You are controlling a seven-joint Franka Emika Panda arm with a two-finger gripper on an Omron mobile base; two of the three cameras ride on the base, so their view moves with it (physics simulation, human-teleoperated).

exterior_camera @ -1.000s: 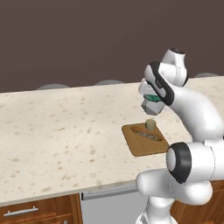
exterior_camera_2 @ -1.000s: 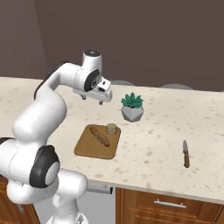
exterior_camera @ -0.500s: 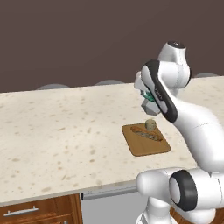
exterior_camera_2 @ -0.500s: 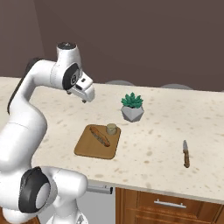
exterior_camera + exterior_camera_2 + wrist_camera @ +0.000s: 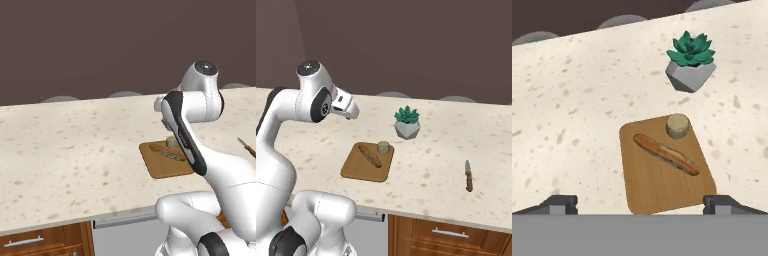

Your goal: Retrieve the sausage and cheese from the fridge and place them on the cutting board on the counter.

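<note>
One small pale cream round chunk of cheese (image 5: pixel 677 125) sits at a far corner of one flat brown wooden cutting board with rounded corners (image 5: pixel 657 187). One long brown sausage (image 5: pixel 666 153) lies slantwise across the board, just beside the cheese, possibly touching it; the pictures do not settle this. The board rests flat on the beige speckled stone counter (image 5: pixel 572 120).

The hand view looks down on the board from above, with the two dark fingertips of the gripper (image 5: pixel 643 204) standing far apart at the bottom corners, jaws spread wide and holding nothing. In the left base view the white arm hides only a small part of the board (image 5: pixel 162 162), and the cheese (image 5: pixel 171 142) peeks out beside it. The right base view shows the board (image 5: pixel 363 167) whole.

Beyond the board stands one spiky green succulent in a faceted grey pot (image 5: pixel 407 122). One knife with a brown handle (image 5: pixel 468 176) lies well apart, to the right on the counter.
</note>
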